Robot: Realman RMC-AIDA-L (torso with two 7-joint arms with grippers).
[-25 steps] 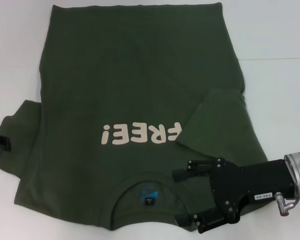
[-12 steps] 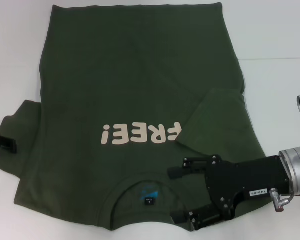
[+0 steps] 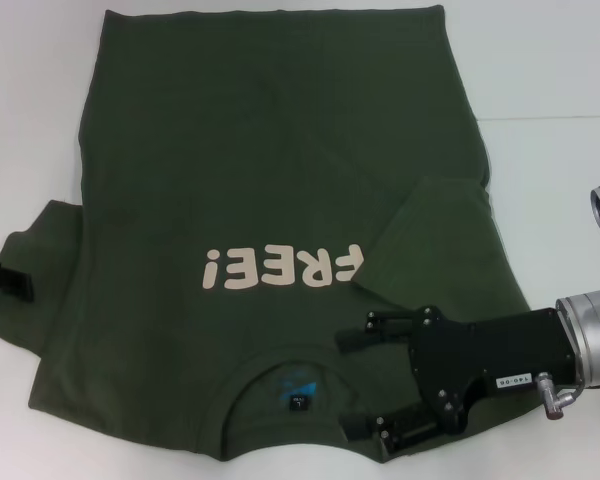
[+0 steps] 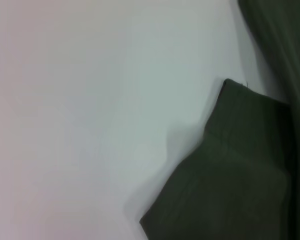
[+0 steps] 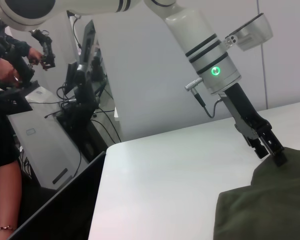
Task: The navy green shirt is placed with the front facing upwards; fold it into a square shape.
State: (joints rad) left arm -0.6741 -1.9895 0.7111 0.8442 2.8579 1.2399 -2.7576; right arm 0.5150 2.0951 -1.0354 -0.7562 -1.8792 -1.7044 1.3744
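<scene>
One navy green shirt and two grippers. At nine o'clock the left gripper sits at the sleeve edge; it is open, not pinching. The shirt lies front up on the white table, long axis twelve to six, collar at six. At five o'clock the right gripper hovers spread beside the collar. In the right wrist view, monitors stand beyond the table.

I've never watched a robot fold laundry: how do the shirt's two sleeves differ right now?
The right sleeve is folded inward onto the shirt; the left sleeve lies spread out on the table. The right gripper, open, hovers beside the collar, near the folded sleeve; the left gripper sits at the left sleeve's edge. Both are the same olive green.
</scene>
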